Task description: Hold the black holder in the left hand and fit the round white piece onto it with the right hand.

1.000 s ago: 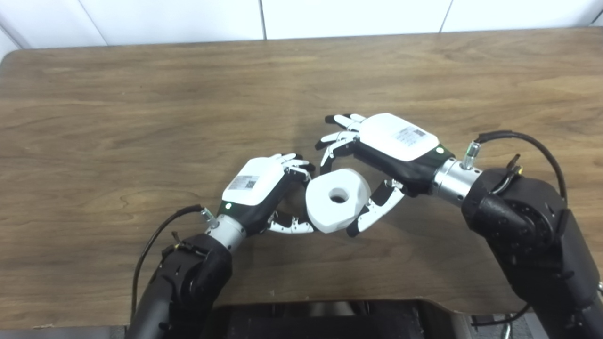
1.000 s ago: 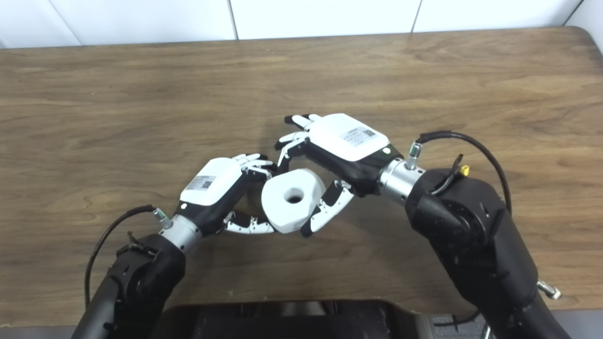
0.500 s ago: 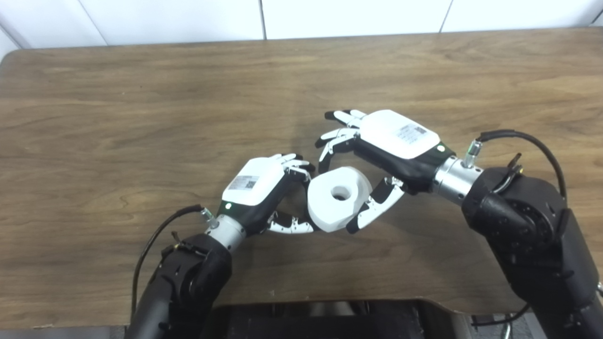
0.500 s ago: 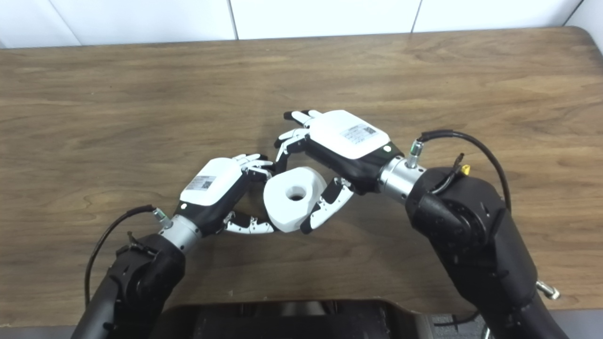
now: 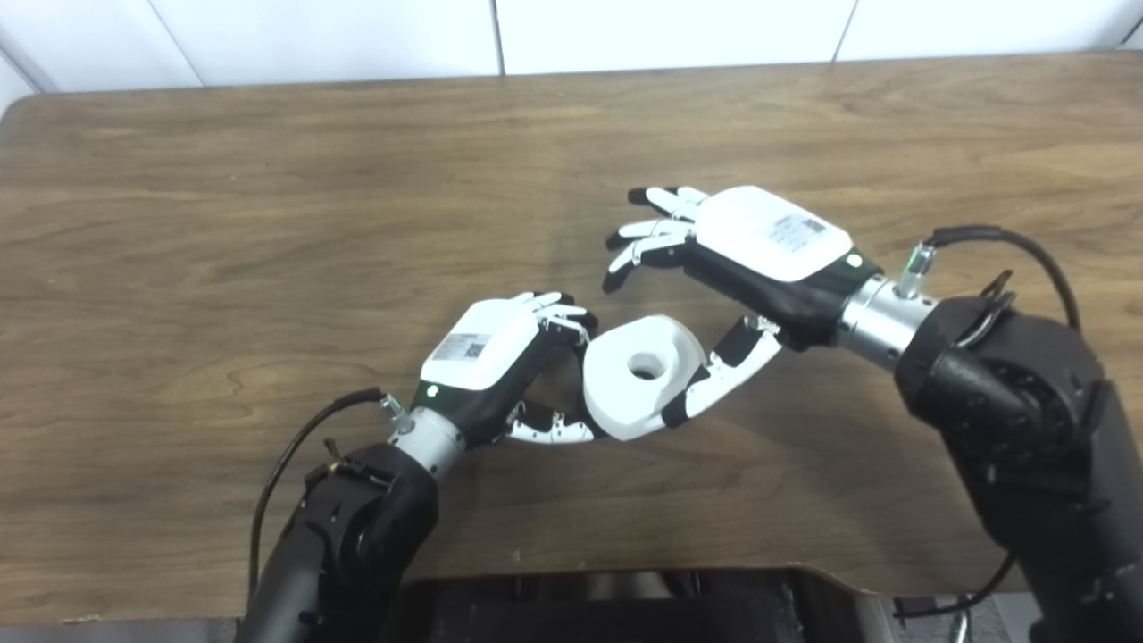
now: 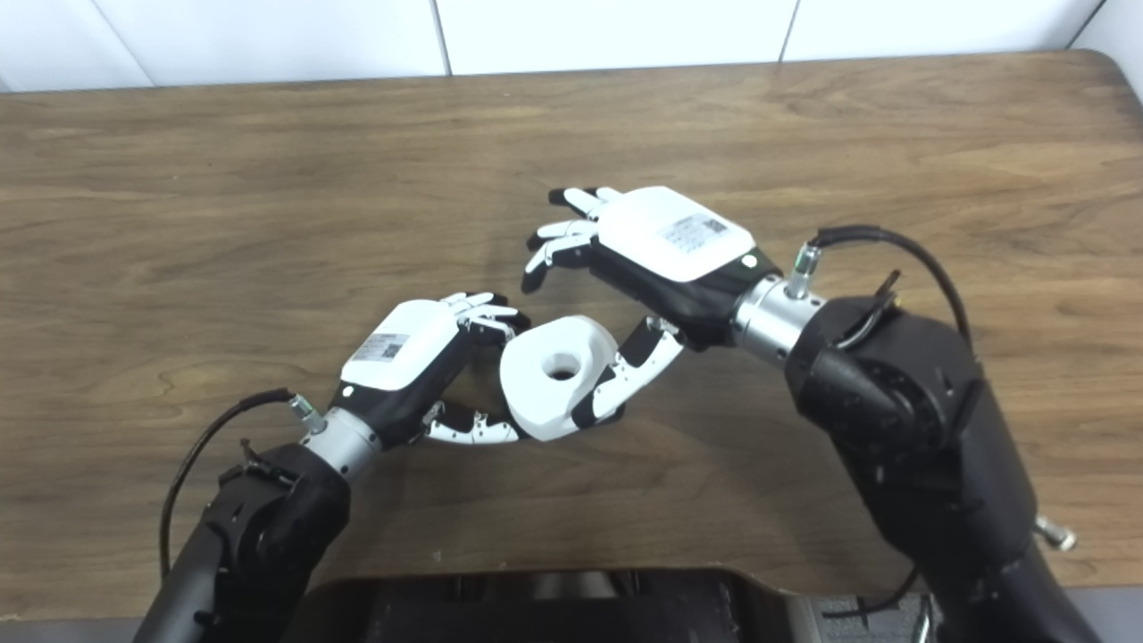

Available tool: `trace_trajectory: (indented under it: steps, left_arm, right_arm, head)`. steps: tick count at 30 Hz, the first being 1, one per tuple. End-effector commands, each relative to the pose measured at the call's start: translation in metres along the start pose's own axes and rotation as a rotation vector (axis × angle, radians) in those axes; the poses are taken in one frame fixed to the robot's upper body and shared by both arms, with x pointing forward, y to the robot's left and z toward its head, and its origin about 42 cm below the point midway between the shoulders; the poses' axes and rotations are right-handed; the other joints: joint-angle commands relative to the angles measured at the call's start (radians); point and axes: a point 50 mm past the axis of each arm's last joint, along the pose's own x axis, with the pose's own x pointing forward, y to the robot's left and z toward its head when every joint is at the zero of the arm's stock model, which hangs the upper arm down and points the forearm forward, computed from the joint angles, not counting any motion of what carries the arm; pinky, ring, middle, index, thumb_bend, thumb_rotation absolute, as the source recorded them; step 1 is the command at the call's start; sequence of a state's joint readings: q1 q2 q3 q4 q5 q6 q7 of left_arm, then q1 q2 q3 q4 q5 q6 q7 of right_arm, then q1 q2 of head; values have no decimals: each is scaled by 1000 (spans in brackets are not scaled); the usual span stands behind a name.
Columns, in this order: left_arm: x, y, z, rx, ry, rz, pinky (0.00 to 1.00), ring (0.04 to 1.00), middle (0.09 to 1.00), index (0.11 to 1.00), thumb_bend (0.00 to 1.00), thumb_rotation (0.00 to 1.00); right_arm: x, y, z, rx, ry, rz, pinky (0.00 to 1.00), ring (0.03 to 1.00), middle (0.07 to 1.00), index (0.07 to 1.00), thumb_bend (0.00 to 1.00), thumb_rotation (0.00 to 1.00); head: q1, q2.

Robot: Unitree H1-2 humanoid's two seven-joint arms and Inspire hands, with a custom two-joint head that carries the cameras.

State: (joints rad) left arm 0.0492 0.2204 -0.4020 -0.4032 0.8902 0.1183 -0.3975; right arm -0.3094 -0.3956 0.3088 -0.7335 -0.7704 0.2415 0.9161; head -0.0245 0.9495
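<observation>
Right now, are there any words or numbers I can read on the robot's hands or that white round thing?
Left hand: a sticker with a square code, too small and blurred to read.
Right hand: a sticker with a code and tiny print, also unreadable.
Round white piece: no writing visible.

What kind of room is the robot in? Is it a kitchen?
Probably a robot test room or lab, not a kitchen. There's only a bare wooden table against a plain white wall, and the left robot hand and right robot hand practising with one white ring.
</observation>
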Motion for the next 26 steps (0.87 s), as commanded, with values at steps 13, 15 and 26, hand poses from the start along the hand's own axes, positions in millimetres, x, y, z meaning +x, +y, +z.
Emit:
trace_trajectory:
  steps: [13,15,26]
  left_arm:
    - [-1,-6,-9,-5,25,-57,900,901,807,486,521,55]
    - [-1,-5,-9,-6,26,-56,900,901,808,487,521,56]
    - [-1,10,-11,39,58,-32,869,899,840,646,771,210]
  right_arm:
    - [-10,-46,0,-64,16,113,1000,1000,1000,995,1000,561]
    - [-9,-48,-1,-55,21,110,1000,1000,1000,1000,1000,555]
    - [-10,-54,-3,-46,46,76,1000,1000,1000,1000,1000,560]
  head:
    - [-1,-2]
    - [-2,-3]
    - [5,-11]
